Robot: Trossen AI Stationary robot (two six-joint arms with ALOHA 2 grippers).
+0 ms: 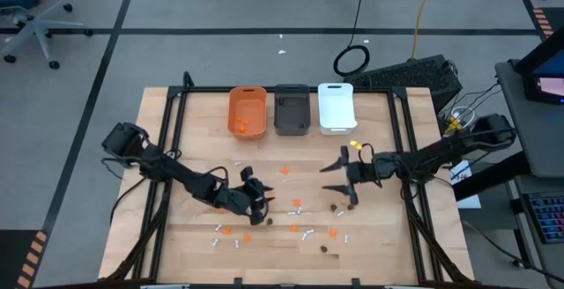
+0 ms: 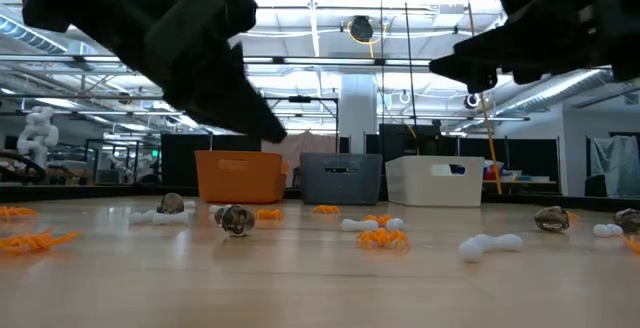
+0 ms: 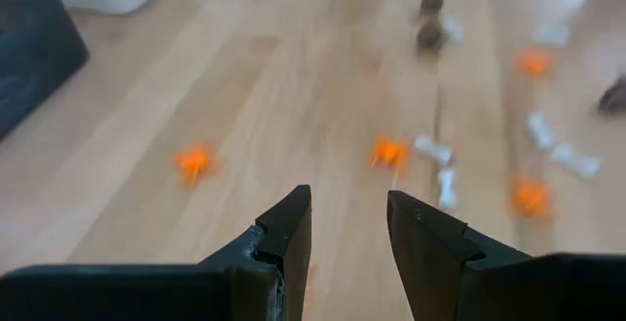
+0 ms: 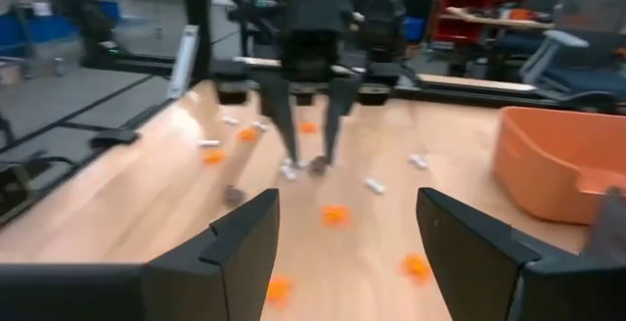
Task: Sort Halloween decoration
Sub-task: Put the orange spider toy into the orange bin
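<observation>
Right claw (image 1: 338, 172) hangs open, empty, above scattered Halloween decoration (image 1: 298, 204); no writing legible.

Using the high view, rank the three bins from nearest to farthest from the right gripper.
1. White bin: rightmost of the row, just beyond the right gripper toward the table's far edge.
2. Dark grey bin: middle of the row.
3. Orange bin: leftmost, farthest away, with orange pieces inside.

Three bins are sitting at the table's far edge: one orange bin (image 1: 248, 111), one dark grey bin (image 1: 292, 109), one white bin (image 1: 336, 107). Two robot arms are working among numerous scattered orange, white and dark decoration pieces (image 1: 298, 204), too small to be counted reliably.
</observation>
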